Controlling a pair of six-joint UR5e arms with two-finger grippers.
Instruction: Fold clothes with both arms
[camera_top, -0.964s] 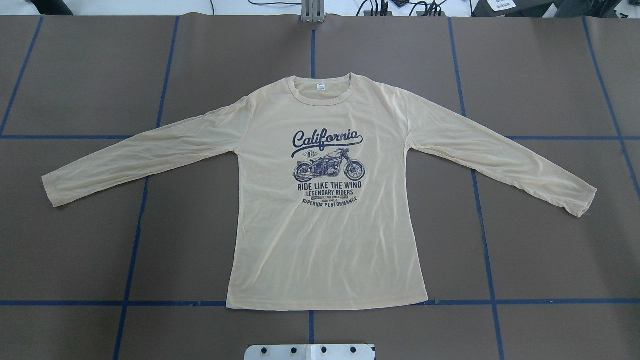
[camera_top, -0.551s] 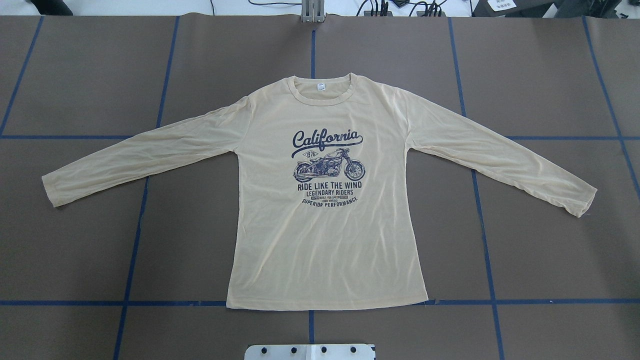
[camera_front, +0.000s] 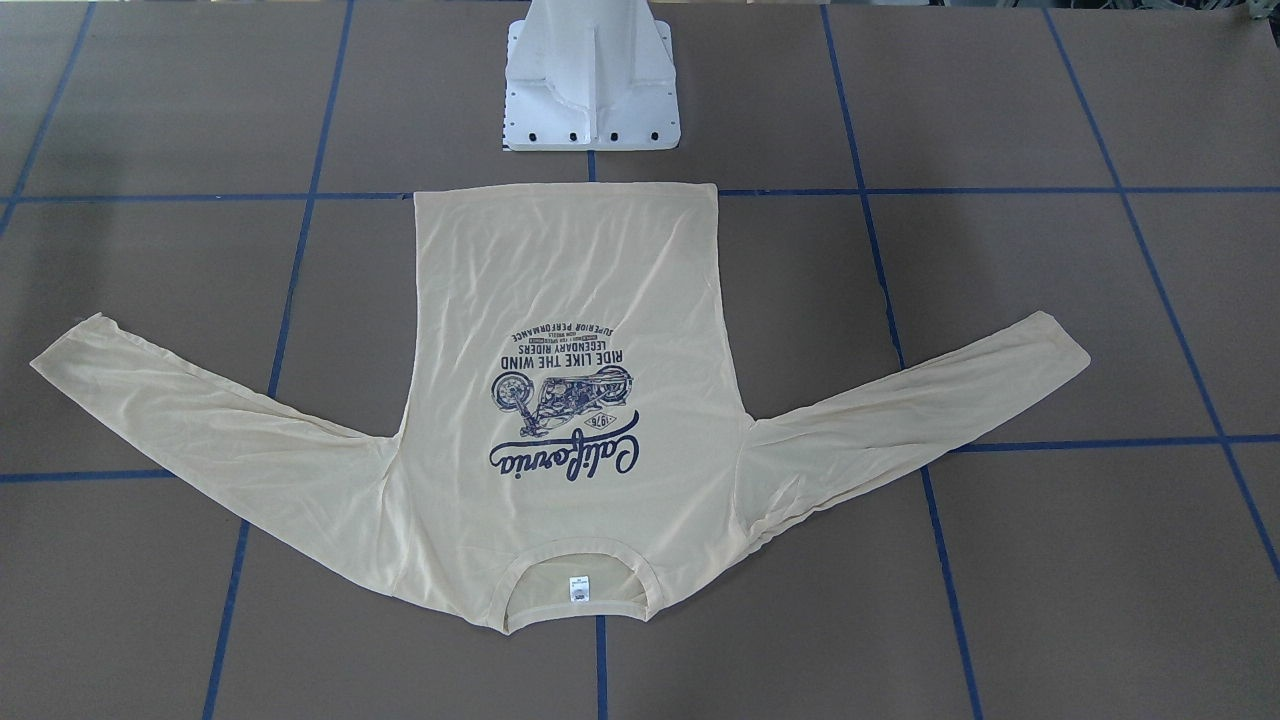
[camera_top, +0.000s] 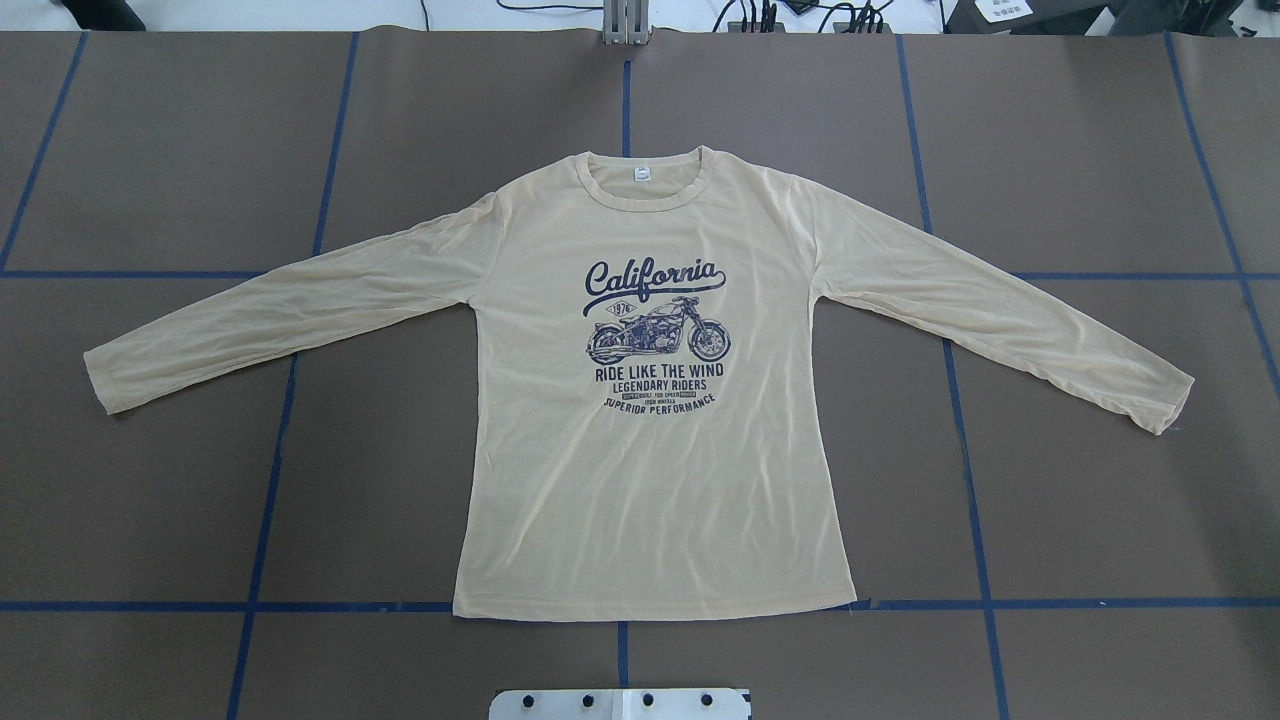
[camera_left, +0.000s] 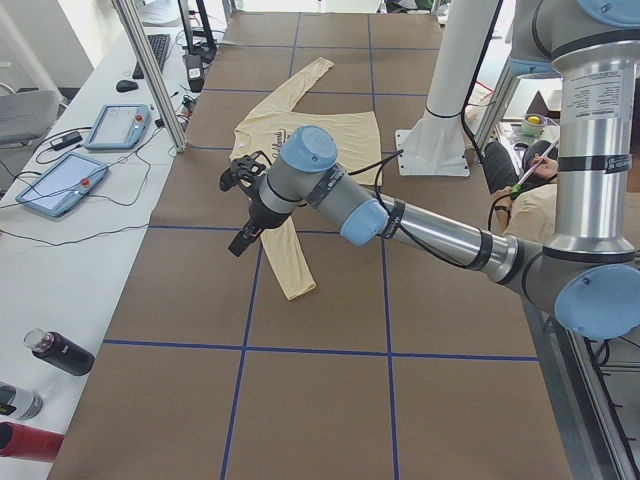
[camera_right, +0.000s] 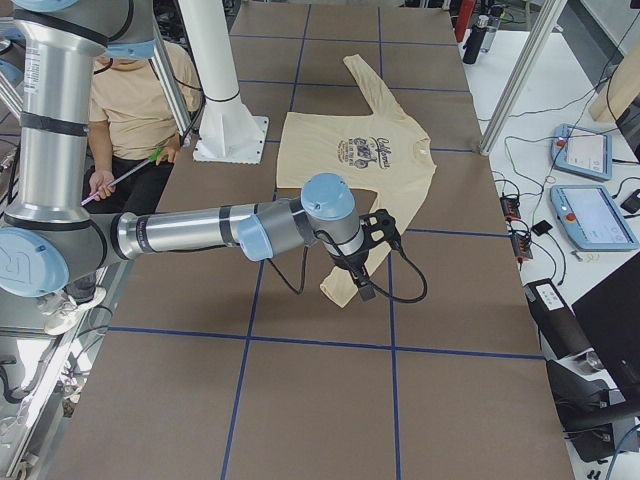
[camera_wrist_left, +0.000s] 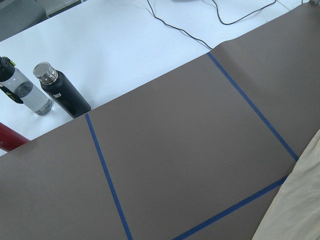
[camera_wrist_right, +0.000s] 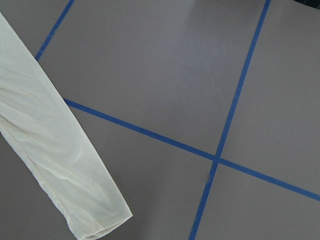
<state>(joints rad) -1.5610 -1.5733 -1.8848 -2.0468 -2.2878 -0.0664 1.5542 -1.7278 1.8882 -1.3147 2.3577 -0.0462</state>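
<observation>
Exterior left: bottles (camera_left: 58, 352) at table (camera_left: 330, 400) edge; left hand (camera_left: 243, 232), right hand (camera_right: 366, 278): cannot tell width.

A pale yellow shirt sleeve (camera_wrist_right: 50, 145) lies lightly wrinkled on the brown table cover (camera_wrist_right: 160, 60), slanting from the left edge down to its cuff (camera_wrist_right: 107, 224) near the bottom, covering part of a blue tape line (camera_wrist_right: 145, 133) that crosses another at right.

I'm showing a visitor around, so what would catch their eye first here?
The cream shirt lies flat and print-up in the middle of the brown table, sleeves spread wide. The left arm and right arm each stay clear of the shirt.
</observation>
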